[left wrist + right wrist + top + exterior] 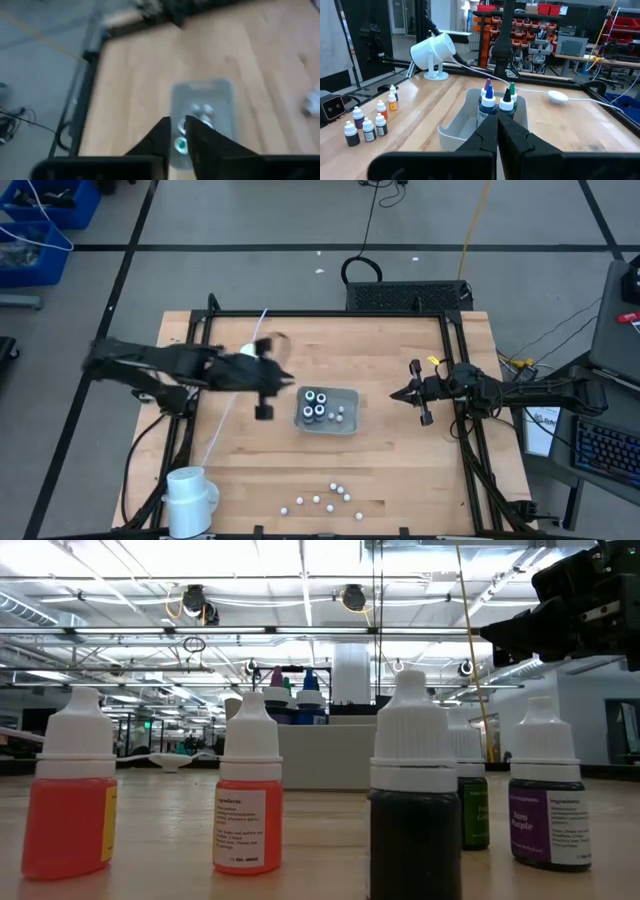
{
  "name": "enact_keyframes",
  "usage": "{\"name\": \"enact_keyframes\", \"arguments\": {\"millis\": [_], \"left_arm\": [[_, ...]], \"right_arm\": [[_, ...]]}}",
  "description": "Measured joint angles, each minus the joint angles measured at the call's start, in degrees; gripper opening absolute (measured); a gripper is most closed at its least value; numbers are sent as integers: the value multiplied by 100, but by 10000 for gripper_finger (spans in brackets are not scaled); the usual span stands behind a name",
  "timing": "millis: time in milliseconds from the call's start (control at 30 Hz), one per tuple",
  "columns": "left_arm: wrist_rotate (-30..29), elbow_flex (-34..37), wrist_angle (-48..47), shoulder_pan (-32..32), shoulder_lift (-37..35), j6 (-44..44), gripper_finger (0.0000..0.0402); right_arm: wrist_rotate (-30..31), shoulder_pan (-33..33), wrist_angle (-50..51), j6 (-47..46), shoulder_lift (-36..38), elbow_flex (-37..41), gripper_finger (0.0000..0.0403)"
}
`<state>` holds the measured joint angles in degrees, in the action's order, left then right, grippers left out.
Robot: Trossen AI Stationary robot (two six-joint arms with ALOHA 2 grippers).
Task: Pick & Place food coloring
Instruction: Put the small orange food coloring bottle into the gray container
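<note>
From the overhead camera, the grey tray (348, 423) sits at the middle of the wooden table (400, 470). The food coloring bottles (316, 405) stand inside it, bunched toward its 9 o'clock end. The left claw (289, 383) hangs at the tray's 9 o'clock, just beside its rim. I cannot tell from here whether it is clenched or released. The right claw (397, 393) waits at the tray's 3 o'clock, a little apart from it. A scatter of small dropper bottles (322, 500) lies at the tray's 6 o'clock, near the table's front edge, and a white lamp (190, 495) is at 7 o'clock.

In the table-level camera, five small dropper bottles (248, 795) stand up close in a row: red, orange, near-black, green and purple. The tray (330, 755) is beyond them, with the food coloring bottles' (290, 690) tips poking above its wall.

In the left wrist camera, the left claw (177, 122) is over the tray (220, 90). A teal top from the food coloring bottles (180, 145) shows just past it. The blur keeps me from saying whether it grips anything.

In the right wrist camera, the right claw (496, 117) is clenched on nothing and aimed at the tray (455, 127). The food coloring bottles (490, 102) stand upright in it. The small dropper bottles (367, 125) and the white lamp (432, 52) sit off to one side.
</note>
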<state>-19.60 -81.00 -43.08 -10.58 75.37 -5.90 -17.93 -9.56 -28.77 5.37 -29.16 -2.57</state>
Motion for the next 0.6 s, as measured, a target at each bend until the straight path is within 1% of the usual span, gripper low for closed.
{"name": "enact_keyframes", "arguments": {"millis": [100,133,233,300,367,400,467,600], "left_arm": [[-15,2023,1509,319,-1237,78,15],[0,2696,1976,454,-1592,188,8],[34,4297,3348,866,-2454,520,10],[398,5140,4295,1025,-2876,589,12],[824,5848,5184,1101,-3160,611,5],[921,6128,5611,1121,-3250,616,4],[949,6556,6221,1131,-3339,649,6],[716,7099,6624,1126,-3342,552,4]], "right_arm": [[2,0,39,0,-3,-1,0],[2,0,57,1,-1,-1,0],[5,0,104,38,-2,-1,0],[9,2,111,87,-3,-2,0],[9,2,103,123,-3,-1,0],[9,0,98,129,-3,0,0],[9,0,100,139,-3,-2,0],[9,0,154,353,-7,-2,0]]}}
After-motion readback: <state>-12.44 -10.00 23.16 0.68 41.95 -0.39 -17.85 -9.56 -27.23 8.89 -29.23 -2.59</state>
